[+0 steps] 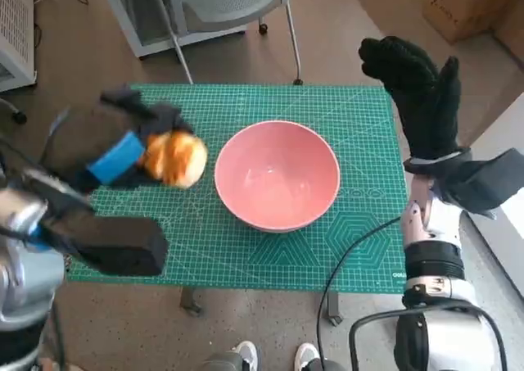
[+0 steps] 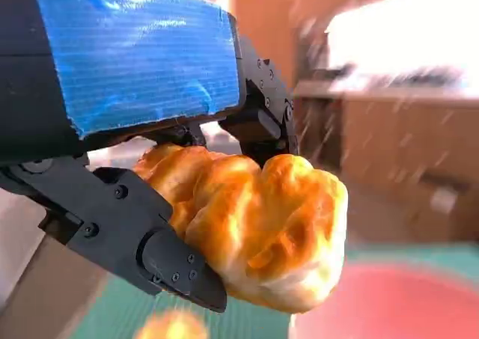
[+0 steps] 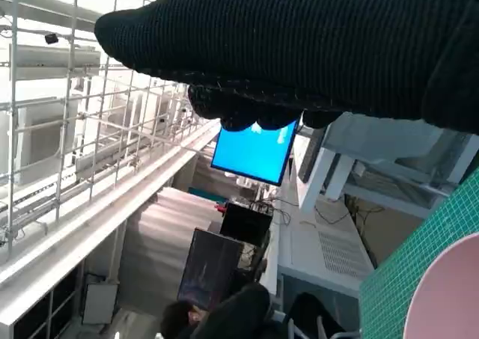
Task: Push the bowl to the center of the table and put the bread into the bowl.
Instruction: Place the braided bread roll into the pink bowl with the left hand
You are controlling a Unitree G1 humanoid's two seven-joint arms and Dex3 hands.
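The pink bowl (image 1: 277, 174) stands empty near the middle of the green cutting mat (image 1: 360, 232). Just left of it, my left hand (image 1: 123, 154) holds the golden bread roll (image 1: 173, 159) lifted off the mat. In the left wrist view the bread roll (image 2: 262, 227) is clamped between the black fingers (image 2: 168, 268), with the bowl (image 2: 389, 301) as a blurred pink rim beyond it. My right hand (image 1: 422, 92) is raised at the table's right edge, fingers apart, holding nothing. The right wrist view shows the glove (image 3: 299, 51) and a sliver of the bowl (image 3: 449, 301).
A grey chair (image 1: 221, 6) stands behind the table, a cardboard box (image 1: 471, 6) at the far right. A black cable (image 1: 352, 256) runs over the mat's front right. Someone's shoes (image 1: 274, 356) show below the table's front edge. A person (image 3: 224, 316) sits in the right wrist view.
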